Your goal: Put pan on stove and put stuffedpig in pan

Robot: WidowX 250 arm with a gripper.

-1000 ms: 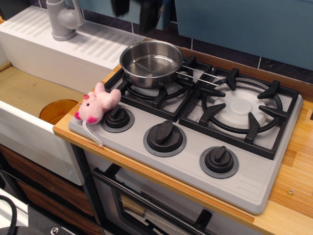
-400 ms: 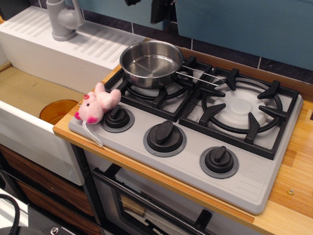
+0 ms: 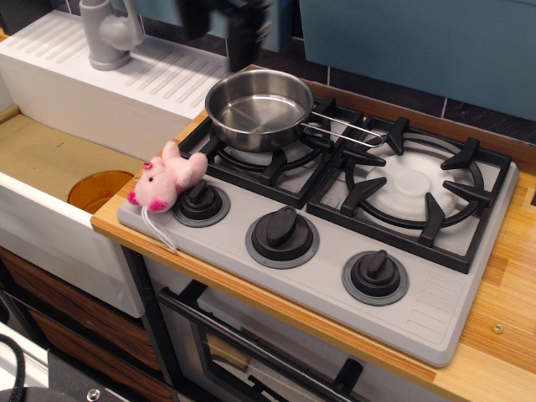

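One knob (image 3: 201, 201) touches the stuffedpig (image 3: 167, 178); pan (image 3: 258, 107) on stove (image 3: 435, 301); blurred jaws unreadable.

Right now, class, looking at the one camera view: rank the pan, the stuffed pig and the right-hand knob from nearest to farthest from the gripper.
The gripper is a blurred dark shape at the top edge.
1. Pan: on the left burner, just below the gripper.
2. Stuffed pig: at the stove's front left corner, beside the left knob.
3. Right-hand knob: front right, farthest.
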